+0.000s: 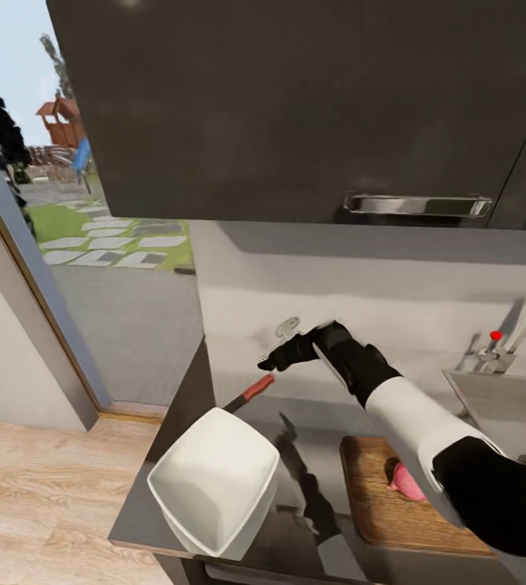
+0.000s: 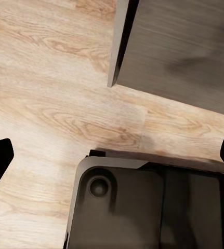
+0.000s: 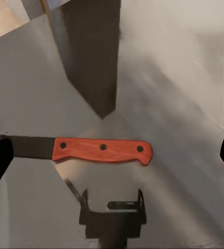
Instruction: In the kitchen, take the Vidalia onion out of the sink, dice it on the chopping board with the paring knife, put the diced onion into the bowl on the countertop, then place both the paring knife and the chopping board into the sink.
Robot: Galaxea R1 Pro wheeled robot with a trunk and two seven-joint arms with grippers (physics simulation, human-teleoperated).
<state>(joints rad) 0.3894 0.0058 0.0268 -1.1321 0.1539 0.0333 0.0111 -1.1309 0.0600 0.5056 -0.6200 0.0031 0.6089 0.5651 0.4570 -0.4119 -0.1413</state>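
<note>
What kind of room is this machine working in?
A home kitchen, it seems: a grey countertop with a sink and tap, dark wall cabinets above, and a chopping board.

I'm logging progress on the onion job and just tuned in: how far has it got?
Done: the onion is out of the sink and lies whole on the chopping board. In hand: the right gripper, open, hovers above the paring knife, which lies on the countertop behind the bowl. Left: gripping the knife, dicing, filling the empty bowl, then putting knife and board in the sink.
</note>
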